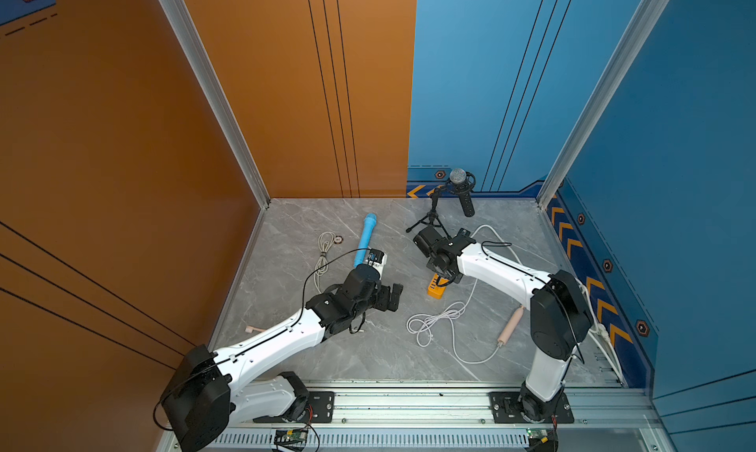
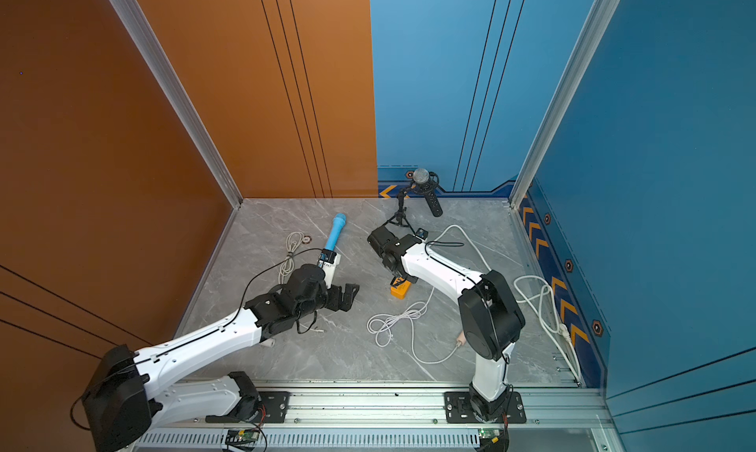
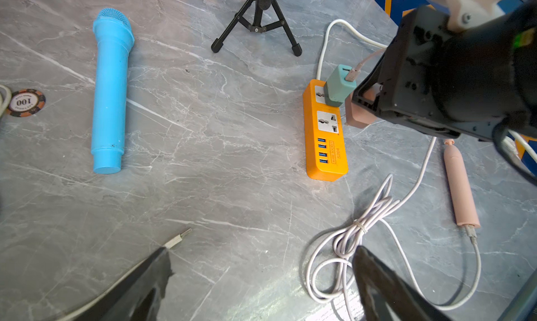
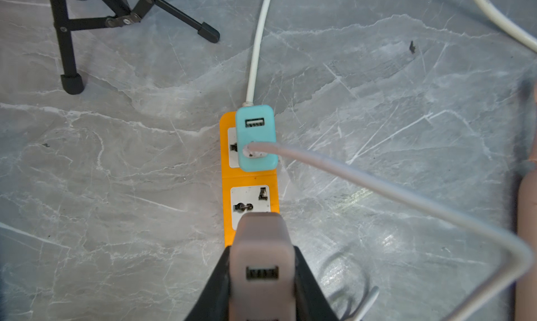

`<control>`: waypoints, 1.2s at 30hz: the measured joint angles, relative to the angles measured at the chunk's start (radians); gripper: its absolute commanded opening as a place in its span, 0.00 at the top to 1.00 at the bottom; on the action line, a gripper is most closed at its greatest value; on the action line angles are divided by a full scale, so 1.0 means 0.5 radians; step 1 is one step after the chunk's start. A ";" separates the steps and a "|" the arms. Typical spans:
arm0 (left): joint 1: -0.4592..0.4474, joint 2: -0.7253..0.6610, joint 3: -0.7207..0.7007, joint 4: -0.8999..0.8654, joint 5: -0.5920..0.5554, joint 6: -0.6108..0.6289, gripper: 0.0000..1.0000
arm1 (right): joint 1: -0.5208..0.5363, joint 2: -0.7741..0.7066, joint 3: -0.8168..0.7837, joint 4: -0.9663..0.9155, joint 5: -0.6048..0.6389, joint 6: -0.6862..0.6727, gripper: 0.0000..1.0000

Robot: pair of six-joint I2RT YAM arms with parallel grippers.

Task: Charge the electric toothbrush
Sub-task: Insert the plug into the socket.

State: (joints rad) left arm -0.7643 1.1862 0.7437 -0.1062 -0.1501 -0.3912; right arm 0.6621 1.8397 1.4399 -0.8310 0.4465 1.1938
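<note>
The right gripper (image 4: 262, 276) clamps a pink adapter (image 4: 260, 241) over the free socket of the orange power strip (image 4: 250, 179), the left gripper (image 1: 389, 297) stands wide open, well apart from the strip, and the pink toothbrush (image 3: 460, 186) lies flat near the strip.

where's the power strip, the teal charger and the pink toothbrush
power strip (image 3: 327, 170), left wrist view, plain orange end of its body
teal charger (image 4: 255, 134), right wrist view, flat face just beside its empty port
pink toothbrush (image 1: 511, 326), in a top view, middle of the handle
</note>
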 measured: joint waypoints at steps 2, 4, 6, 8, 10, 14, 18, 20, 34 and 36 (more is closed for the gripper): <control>0.002 0.012 0.000 -0.003 0.000 -0.006 0.01 | -0.010 0.026 0.003 -0.001 -0.002 0.012 0.95; 0.004 0.014 0.000 -0.009 0.000 -0.008 0.01 | -0.018 0.060 0.024 -0.008 -0.002 0.021 0.95; 0.011 0.014 0.000 -0.009 0.000 -0.017 0.01 | -0.021 0.088 0.033 -0.008 -0.002 0.024 0.95; 0.014 0.014 0.000 -0.014 -0.001 -0.022 0.01 | -0.029 0.107 0.033 -0.014 -0.005 0.024 0.95; 0.014 0.014 0.000 -0.019 0.000 -0.029 0.01 | -0.037 0.118 0.033 -0.014 -0.011 0.024 0.95; 0.026 0.014 0.000 -0.023 -0.001 -0.040 0.01 | -0.057 0.123 0.037 -0.014 -0.046 0.023 0.95; 0.027 0.014 0.000 -0.024 -0.001 -0.043 0.01 | -0.070 0.156 0.060 -0.012 -0.061 0.016 0.95; 0.028 0.014 0.000 -0.024 0.000 -0.045 0.01 | -0.076 0.158 0.063 -0.012 -0.064 0.016 0.95; 0.057 0.014 0.000 -0.035 -0.009 -0.058 0.01 | -0.107 0.230 0.082 0.039 -0.122 -0.103 0.95; 0.063 0.014 0.000 -0.036 -0.010 -0.059 0.01 | -0.107 0.230 0.081 0.040 -0.137 -0.113 0.94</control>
State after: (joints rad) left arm -0.7326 1.1931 0.7437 -0.1242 -0.1551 -0.4206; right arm 0.6086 1.9549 1.4803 -0.8112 0.3779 1.1374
